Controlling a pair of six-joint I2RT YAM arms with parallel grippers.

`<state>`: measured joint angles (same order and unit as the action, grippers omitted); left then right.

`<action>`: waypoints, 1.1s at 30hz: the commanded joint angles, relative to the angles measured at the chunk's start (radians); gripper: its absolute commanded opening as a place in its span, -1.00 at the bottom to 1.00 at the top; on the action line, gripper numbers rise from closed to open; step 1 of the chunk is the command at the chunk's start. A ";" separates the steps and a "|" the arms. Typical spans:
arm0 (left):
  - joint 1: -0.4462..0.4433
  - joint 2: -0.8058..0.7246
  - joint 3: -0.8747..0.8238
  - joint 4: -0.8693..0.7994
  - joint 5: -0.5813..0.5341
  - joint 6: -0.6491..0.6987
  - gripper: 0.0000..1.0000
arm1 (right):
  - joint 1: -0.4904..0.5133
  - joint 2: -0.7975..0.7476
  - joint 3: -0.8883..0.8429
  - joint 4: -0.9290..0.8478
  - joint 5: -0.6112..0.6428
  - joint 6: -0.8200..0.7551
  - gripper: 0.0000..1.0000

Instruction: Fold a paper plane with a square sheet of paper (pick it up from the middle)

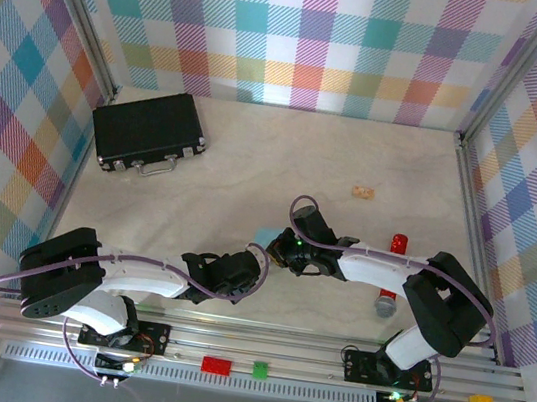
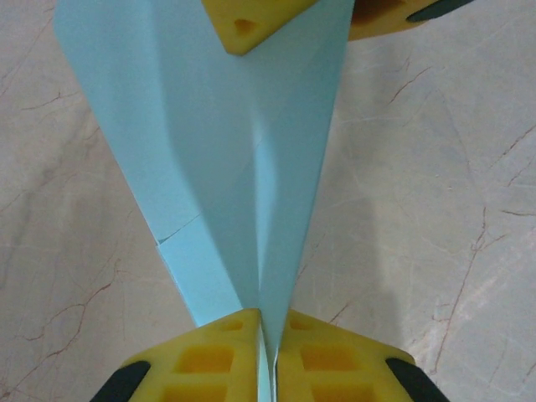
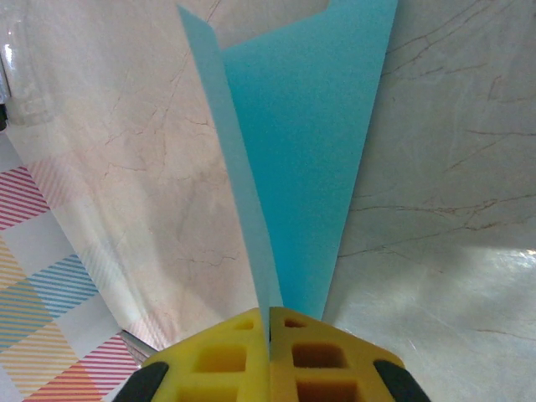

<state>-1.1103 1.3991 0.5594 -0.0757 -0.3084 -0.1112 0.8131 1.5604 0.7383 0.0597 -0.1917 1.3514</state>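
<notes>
The paper plane point(image 2: 234, 167), a light turquoise dart with a centre crease and layered wings, hangs above the marble tabletop between both grippers. In the left wrist view my left gripper point(image 2: 266, 335) is shut on its narrow end, the paper pinched between the yellow pads. The right gripper's yellow fingertips point(image 2: 247, 25) hold the wide end at the top of that view. In the right wrist view my right gripper point(image 3: 270, 328) is shut on the paper plane point(image 3: 310, 151), which fans out away from it. From above, the left gripper point(image 1: 251, 264) and right gripper point(image 1: 281, 251) meet mid-table, with a sliver of paper plane point(image 1: 265, 235) showing.
A black case point(image 1: 148, 130) lies at the back left. A small tan scrap point(image 1: 362, 191) sits behind the grippers. A red-tipped marker point(image 1: 393, 272) lies to the right, partly under the right arm. Checked walls enclose the table on three sides.
</notes>
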 commanded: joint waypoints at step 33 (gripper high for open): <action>0.203 0.197 -0.079 0.313 0.585 -0.147 -0.93 | -0.063 -0.363 -0.221 -0.104 0.158 -0.210 -0.37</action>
<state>-0.9310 1.5280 0.4828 0.3290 0.0998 -0.2440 0.7422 1.1664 0.5098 -0.1257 0.0059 1.2240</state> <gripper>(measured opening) 0.050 0.322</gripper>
